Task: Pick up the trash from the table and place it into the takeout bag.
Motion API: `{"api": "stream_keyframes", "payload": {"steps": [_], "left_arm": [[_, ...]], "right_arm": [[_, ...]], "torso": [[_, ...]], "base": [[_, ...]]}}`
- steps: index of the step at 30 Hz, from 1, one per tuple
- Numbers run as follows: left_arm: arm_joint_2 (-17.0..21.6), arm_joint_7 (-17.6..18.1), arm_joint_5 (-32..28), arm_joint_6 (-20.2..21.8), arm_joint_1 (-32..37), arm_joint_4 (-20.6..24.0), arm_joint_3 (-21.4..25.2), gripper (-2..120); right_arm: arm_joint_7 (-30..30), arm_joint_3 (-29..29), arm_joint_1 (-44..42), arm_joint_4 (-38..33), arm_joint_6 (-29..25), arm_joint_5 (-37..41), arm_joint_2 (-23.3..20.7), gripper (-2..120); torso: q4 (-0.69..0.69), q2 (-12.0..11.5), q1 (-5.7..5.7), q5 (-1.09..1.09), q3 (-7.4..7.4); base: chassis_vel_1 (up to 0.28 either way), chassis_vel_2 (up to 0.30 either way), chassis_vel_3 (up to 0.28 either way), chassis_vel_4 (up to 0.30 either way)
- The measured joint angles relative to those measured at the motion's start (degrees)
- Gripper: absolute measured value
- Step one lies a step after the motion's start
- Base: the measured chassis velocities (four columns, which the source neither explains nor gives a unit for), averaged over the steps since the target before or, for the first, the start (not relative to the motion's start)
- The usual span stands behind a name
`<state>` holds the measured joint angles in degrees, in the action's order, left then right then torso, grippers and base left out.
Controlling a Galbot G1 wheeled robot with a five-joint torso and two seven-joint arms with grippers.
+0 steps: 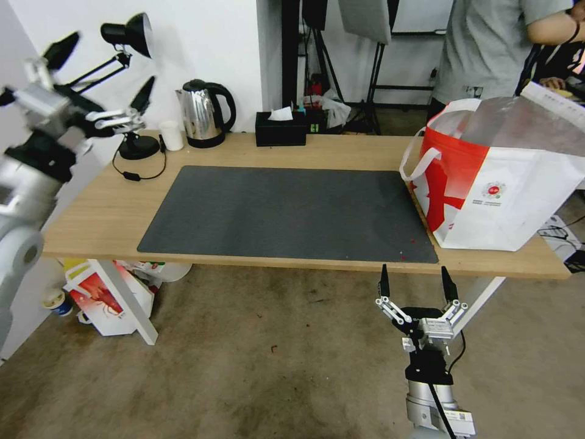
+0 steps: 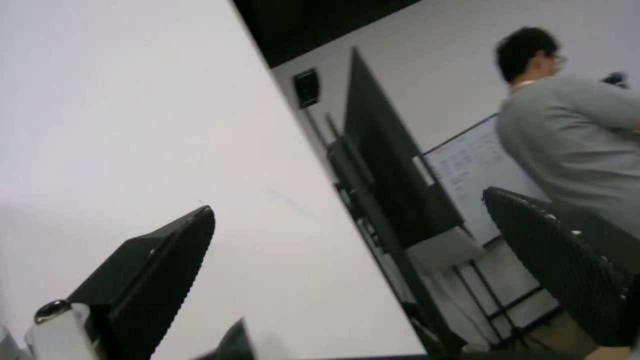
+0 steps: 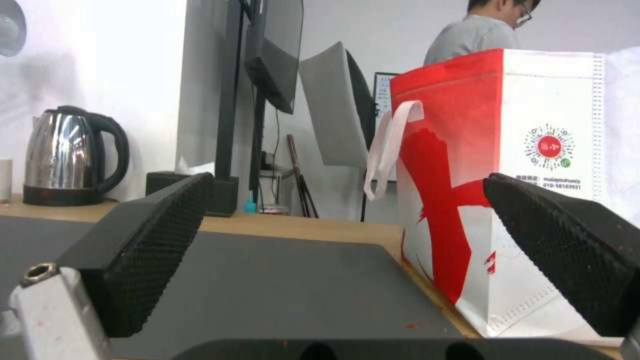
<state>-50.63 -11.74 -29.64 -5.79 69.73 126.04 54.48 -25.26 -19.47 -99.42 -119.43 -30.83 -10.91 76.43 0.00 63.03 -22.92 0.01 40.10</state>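
Right hand nearest, at 5 o'clock below the worktop's front edge, fingers spread wide, gripping nothing. Worktop with dark grey mat in the middle, bare. Takeout bag standing at 3 o'clock on the worktop's right end, just off the mat's right edge. Left hand raised at 10 o'clock, fingers wide apart, empty. Steel kettle at 11 o'clock, far edge.

Mat bare; takeout bag blocks table's right end
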Motion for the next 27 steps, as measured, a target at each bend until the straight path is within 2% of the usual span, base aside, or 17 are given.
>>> {"api": "stream_keyframes", "payload": {"steps": [2, 3, 6, 7, 10, 11, 14, 15, 19, 27], "left_arm": [[-5.10, 0.04, 1.16, -0.19, 5.32, 2.76, 2.56, 100], [-5.10, 0.04, 1.16, -0.19, 5.32, 2.76, 2.56, 100], [-11.70, -0.02, 3.27, -2.14, 11.28, 5.04, 4.35, 100], [-11.70, -0.02, 3.27, -2.14, 11.28, 5.04, 4.35, 100], [-16.74, -0.21, 4.69, -4.38, 15.57, 6.43, 5.31, 100], [-16.74, -0.21, 4.69, -4.38, 15.57, 6.43, 5.31, 100], [-21.52, -0.25, 5.70, -6.50, 19.05, 7.41, 4.78, 100], [-21.52, -0.25, 5.70, -6.50, 19.05, 7.41, 4.78, 100], [-25.86, -0.66, 7.91, -9.20, 21.36, 7.55, 2.06, 100], [-30.91, -0.39, 10.82, -10.97, 23.21, 8.12, -2.36, 100]], "right_arm": [[0.00, -0.01, 0.00, 0.00, 0.00, 0.00, -0.01, 100], [0.00, -0.01, 0.00, 0.00, 0.00, 0.00, -0.01, 100], [0.00, -0.01, 0.00, 0.00, 0.00, 0.00, -0.02, 100], [0.00, -0.01, 0.00, 0.00, 0.00, 0.00, -0.02, 100], [-0.01, -0.02, 0.00, 0.00, 0.00, 0.00, -0.01, 100], [-0.01, -0.02, 0.00, 0.00, 0.00, 0.00, -0.01, 100], [0.00, -0.01, 0.00, 0.00, 0.00, 0.00, -0.01, 100], [0.00, -0.01, 0.00, 0.00, 0.00, 0.00, -0.01, 100], [0.00, -0.01, 0.00, 0.00, 0.00, 0.00, -0.01, 100], [0.00, -0.02, 0.00, 0.00, 0.00, 0.00, -0.02, 100]], "torso": [[0.00, 0.00, 0.00, 0.00, 0.00], [0.00, 0.00, 0.00, 0.00, 0.00], [0.02, 0.00, 0.01, 0.00, 0.00], [0.02, 0.00, 0.01, 0.00, 0.00], [0.00, 0.00, 0.00, 0.01, 0.00], [0.00, 0.00, 0.00, 0.01, 0.00], [0.00, 0.00, 0.01, 0.01, 0.00], [0.00, 0.00, 0.01, 0.01, 0.00], [0.00, 0.00, 0.00, 0.01, 0.01], [-0.01, 0.00, 0.00, -0.01, 0.00]], "base": [[0.000, 0.000, 0.000, 0.000], [0.000, 0.000, 0.000, 0.000], [0.000, 0.000, 0.000, 0.000], [0.000, 0.000, 0.000, 0.000], [0.000, 0.000, 0.000, 0.000], [0.000, 0.000, 0.000, 0.000], [0.000, 0.000, 0.000, 0.000], [0.000, 0.000, 0.000, 0.000], [0.000, 0.000, 0.000, 0.000], [0.000, 0.000, 0.000, 0.000]]}}
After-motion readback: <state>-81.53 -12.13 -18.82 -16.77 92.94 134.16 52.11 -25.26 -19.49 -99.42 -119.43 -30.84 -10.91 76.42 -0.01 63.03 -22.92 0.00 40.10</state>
